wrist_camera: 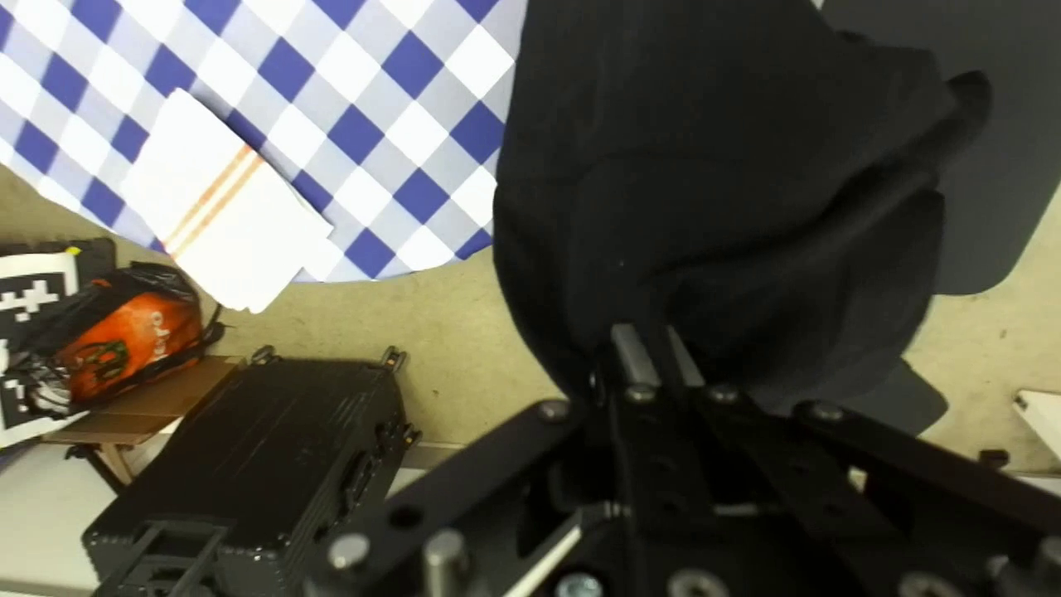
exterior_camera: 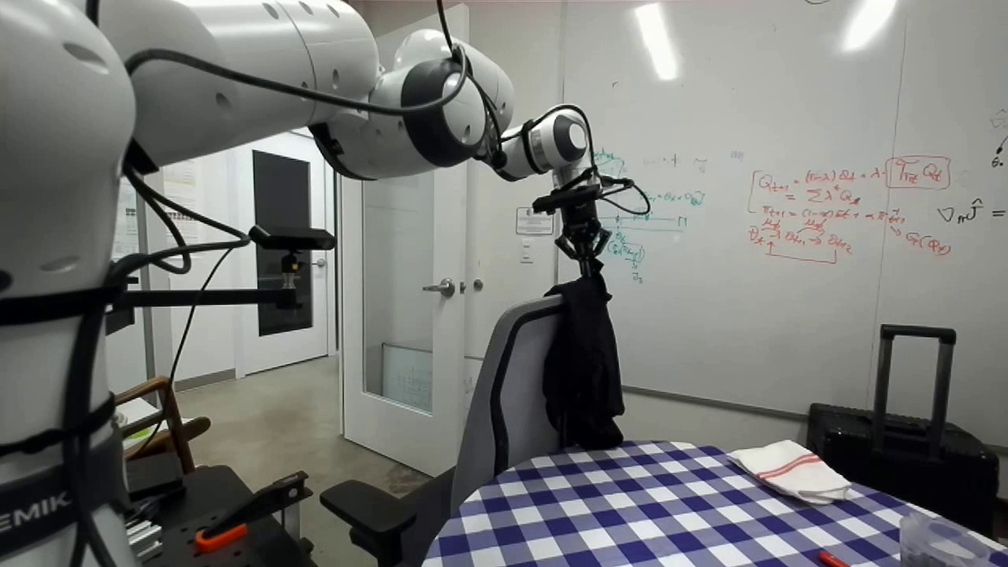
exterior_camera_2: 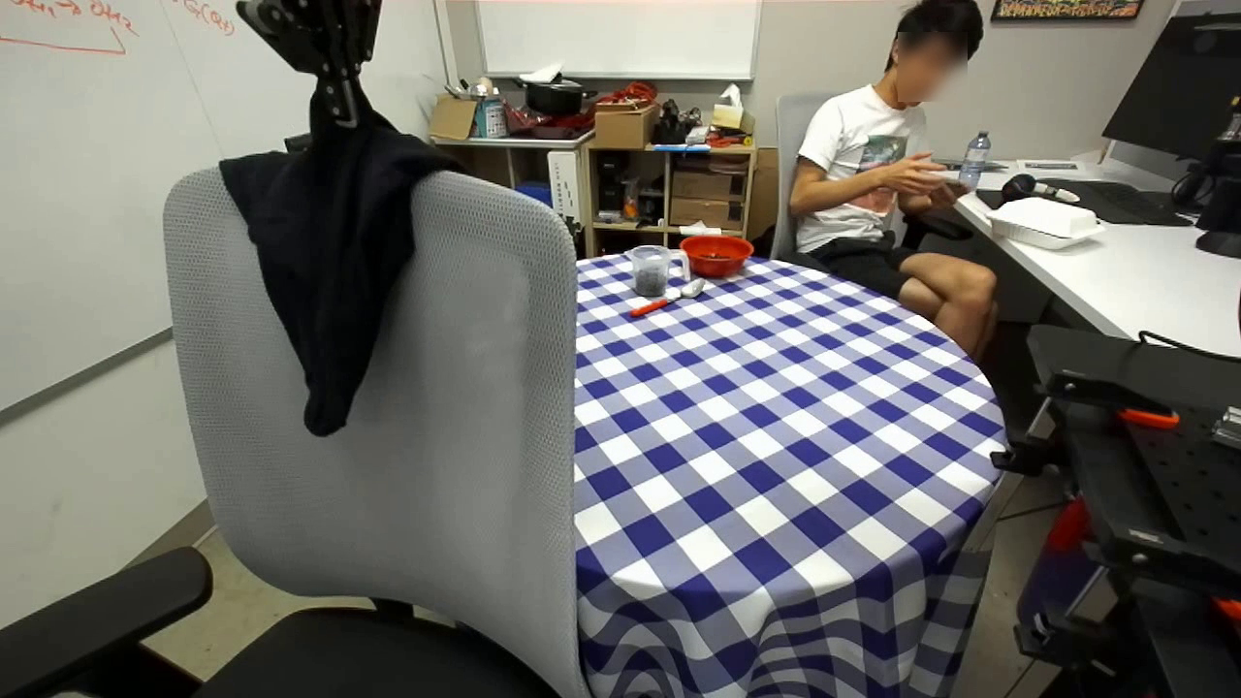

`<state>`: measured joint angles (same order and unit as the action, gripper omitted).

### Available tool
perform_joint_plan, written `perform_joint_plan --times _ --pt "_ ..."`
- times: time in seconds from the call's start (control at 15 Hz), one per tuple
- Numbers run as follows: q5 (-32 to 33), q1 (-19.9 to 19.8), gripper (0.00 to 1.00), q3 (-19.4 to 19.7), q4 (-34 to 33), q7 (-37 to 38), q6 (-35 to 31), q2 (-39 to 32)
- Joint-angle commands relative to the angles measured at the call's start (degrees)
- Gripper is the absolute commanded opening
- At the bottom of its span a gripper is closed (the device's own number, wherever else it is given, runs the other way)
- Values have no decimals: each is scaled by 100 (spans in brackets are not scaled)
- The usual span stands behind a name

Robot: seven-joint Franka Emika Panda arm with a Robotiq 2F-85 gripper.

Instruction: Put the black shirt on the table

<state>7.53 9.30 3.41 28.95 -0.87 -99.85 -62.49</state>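
The black shirt [exterior_camera: 584,366] hangs limp over the top of the grey office chair's back. In an exterior view, part of the shirt [exterior_camera_2: 334,242] drapes down the front of the backrest. My gripper [exterior_camera: 587,266] is right above the chair top, pointing down, its fingers closed on a pinched fold of the shirt. The wrist view shows the gripper [wrist_camera: 659,356] with fabric between the fingertips and the shirt [wrist_camera: 704,166] spread below. The round table [exterior_camera_2: 776,417] with the blue-and-white checkered cloth stands beside the chair, on its far side in that exterior view.
The grey chair back [exterior_camera_2: 465,417] stands against the table edge. On the table are a folded white towel [exterior_camera: 791,470], a clear cup [exterior_camera_2: 651,271], a red bowl [exterior_camera_2: 715,256] and a red-handled spoon [exterior_camera_2: 669,299]. A black suitcase [exterior_camera: 906,457] stands behind; a seated person [exterior_camera_2: 863,184] is beyond the table.
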Motion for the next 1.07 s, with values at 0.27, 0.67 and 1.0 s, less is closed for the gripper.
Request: perform_joint_plan --times 0.27,0.67,1.0 --pt "298 -316 4 846 -73 1265 599 384" --pt "130 -775 5 1052 25 1785 1358 477" --pt "105 -890 5 1015 143 2060 1843 414"
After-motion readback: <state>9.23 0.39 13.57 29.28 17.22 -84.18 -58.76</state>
